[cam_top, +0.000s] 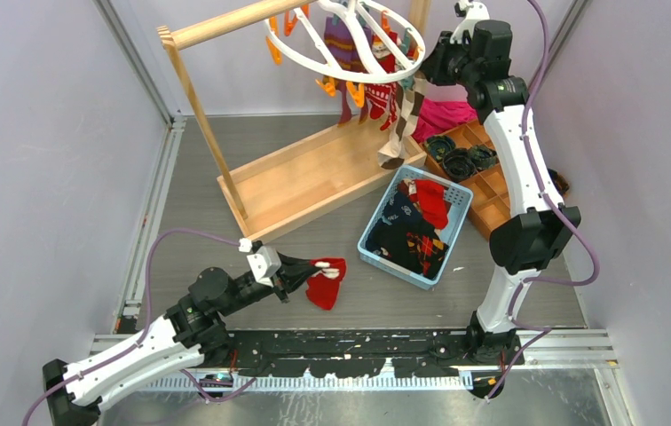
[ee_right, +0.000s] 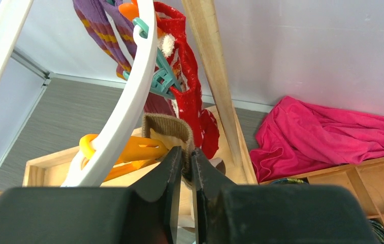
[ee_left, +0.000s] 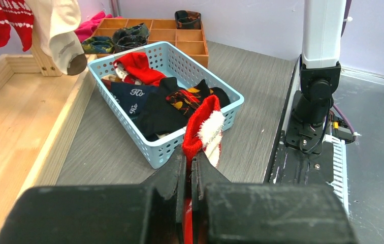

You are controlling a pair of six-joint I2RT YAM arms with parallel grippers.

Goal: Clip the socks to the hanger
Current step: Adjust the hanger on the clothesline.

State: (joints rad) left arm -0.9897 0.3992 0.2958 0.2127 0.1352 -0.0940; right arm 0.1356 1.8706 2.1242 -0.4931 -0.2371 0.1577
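Left hand clamped a red sock beside the basket. Right hand gripped a tan sock at the hanger, touching an orange clip.

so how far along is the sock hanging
Done: a purple sock and a red sock hang from the hanger. In hand: the right pincer pinches a tan sock beside an orange clip; the left pincer holds a red-and-white sock. Left: several socks in the blue basket.
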